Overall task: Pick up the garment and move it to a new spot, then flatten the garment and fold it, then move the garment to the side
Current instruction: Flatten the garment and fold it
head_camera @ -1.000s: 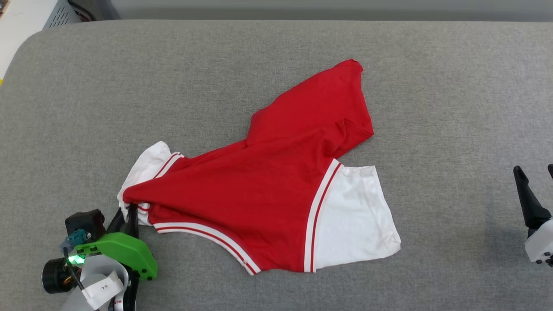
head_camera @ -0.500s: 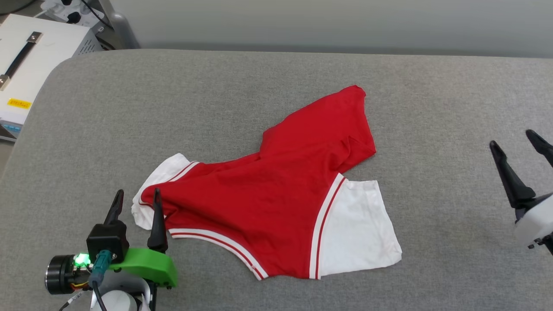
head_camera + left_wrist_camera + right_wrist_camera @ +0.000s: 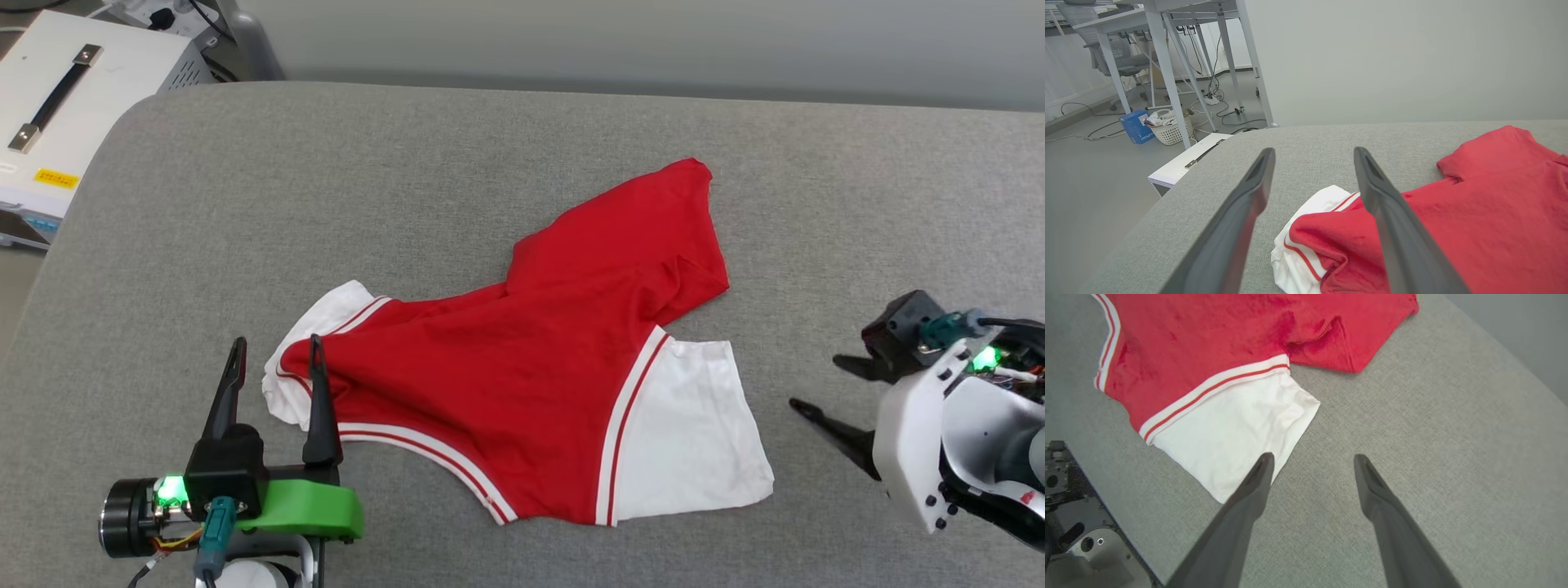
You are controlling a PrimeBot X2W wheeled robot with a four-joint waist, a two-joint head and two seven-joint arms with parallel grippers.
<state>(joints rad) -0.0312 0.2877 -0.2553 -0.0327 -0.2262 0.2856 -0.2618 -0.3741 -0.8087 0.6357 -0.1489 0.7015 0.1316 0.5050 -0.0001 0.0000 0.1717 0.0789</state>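
Observation:
The garment (image 3: 522,384), a red shirt with white sleeves and red-white trim, lies crumpled on the grey padded table (image 3: 408,163). Its plain side faces up. My left gripper (image 3: 276,351) stands open at the garment's left end, above the bunched white sleeve (image 3: 1314,208) and red fold (image 3: 1474,204). Its fingers grip nothing. My right gripper (image 3: 815,380) is open too and points left, a short way from the flat white sleeve (image 3: 694,433). In the right wrist view that gripper (image 3: 1313,457) hovers over the sleeve's corner (image 3: 1237,424), with the left fingertip above its edge.
A white case with a black handle (image 3: 65,73) sits beyond the table's far left corner. The left wrist view shows table legs (image 3: 1167,81), a basket (image 3: 1167,130) and a blue box (image 3: 1137,126) on the floor. A wall runs behind the table.
My left gripper has opened and let go of the garment's left end, which now rests on the table. The right gripper has swung in to point left at the white sleeve. The head camera has shifted.

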